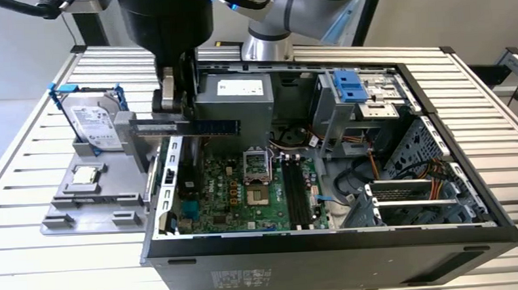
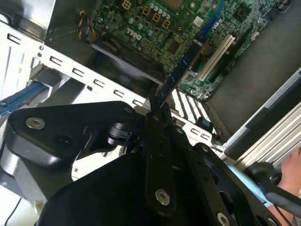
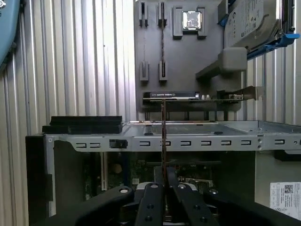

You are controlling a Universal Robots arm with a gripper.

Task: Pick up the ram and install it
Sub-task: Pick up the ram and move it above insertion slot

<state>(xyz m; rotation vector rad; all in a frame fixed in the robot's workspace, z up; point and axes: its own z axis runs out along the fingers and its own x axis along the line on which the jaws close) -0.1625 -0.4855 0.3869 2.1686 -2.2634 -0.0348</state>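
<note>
The ram (image 1: 216, 126) is a long thin dark blue stick, held level near its middle in my gripper (image 1: 177, 112), which is shut on it. It hangs above the open computer case (image 1: 333, 243), over the side of the motherboard (image 1: 235, 198) on the exterior view's left. In the second wrist view the ram (image 2: 181, 70) juts out from the fingertips (image 2: 157, 110) toward the green board. It appears edge-on in the first wrist view, a thin line (image 3: 162, 132) rising from the gripper (image 3: 162, 181) across the case's wall. The black memory slots (image 1: 296, 189) lie further to the exterior view's right.
A grey fixture (image 1: 95, 198) beside the case holds a processor chip (image 1: 87, 173), a hard drive in a blue frame (image 1: 92, 119) and an expansion card (image 3: 188, 96). Inside the case are a power supply (image 1: 235, 97), drive cages (image 1: 362, 94) and cables (image 1: 356, 173). The slatted table (image 1: 37, 272) surrounds it.
</note>
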